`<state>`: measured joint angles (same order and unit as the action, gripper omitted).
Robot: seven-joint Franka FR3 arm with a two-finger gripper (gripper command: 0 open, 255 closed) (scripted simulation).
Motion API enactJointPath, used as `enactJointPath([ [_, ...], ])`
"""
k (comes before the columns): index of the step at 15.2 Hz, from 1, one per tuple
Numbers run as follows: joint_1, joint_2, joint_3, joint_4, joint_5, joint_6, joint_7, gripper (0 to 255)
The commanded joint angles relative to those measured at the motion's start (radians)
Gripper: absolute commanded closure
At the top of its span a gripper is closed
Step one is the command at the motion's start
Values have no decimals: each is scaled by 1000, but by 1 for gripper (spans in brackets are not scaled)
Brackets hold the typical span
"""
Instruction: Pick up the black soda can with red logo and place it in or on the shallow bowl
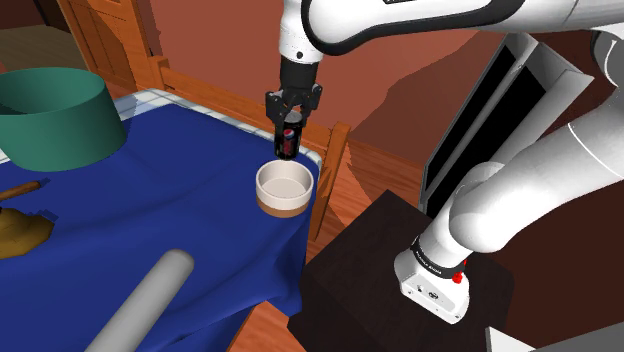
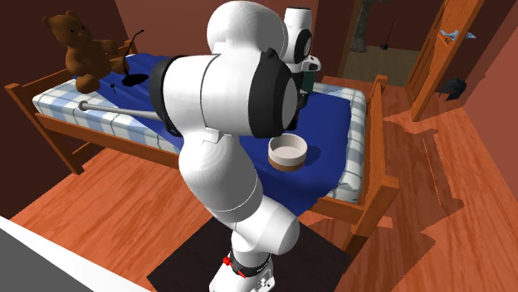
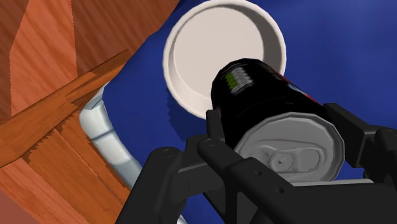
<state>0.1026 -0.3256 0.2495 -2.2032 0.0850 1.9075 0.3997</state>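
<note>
I'm holding the can (image 1: pixel 288 145), gripper (image 1: pixel 288 126) clamped on it, above the bowl (image 1: pixel 283 204) mid-frame; the next move probably needs lowering, then releasing.

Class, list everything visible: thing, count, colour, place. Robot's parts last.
Bedspread: 1, blue, over wooden bed
Shallow round bowl: 1, white with tan base, on bedspread
Black soda can with red logo: 1, black, clasped in gripper above bowl
Round tub: 1, green, on bed
Long cylinder: 1, grey, on bedspread
Teddy bear: 1, brown, on bed
Box stand: 1, black, beside bed
Gripper: 1, black, shut on can
Arm: 1, white, on stand
</note>
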Motion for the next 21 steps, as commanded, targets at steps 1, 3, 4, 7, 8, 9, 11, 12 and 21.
enactJointPath([
  [1, -2, -7, -6, -36, 1, 28, -12, 255],
  [3, -2, -2, -4, -58, 1, 56, -12, 255],
  [4, -2, 1, -3, -69, 2, 70, -12, 255],
  [7, -1, 11, 0, -101, 2, 111, -11, 255],
  [8, -1, 14, 1, -111, 1, 125, -11, 255],
  [9, -1, 19, 2, -121, 1, 139, -10, 255],
  [11, -1, 27, 4, -141, 1, 168, -9, 255],
  [12, -1, 32, 5, -150, 1, 182, -9, 255],
  [21, -1, 60, 11, -194, -2, 253, -6, 255],
])
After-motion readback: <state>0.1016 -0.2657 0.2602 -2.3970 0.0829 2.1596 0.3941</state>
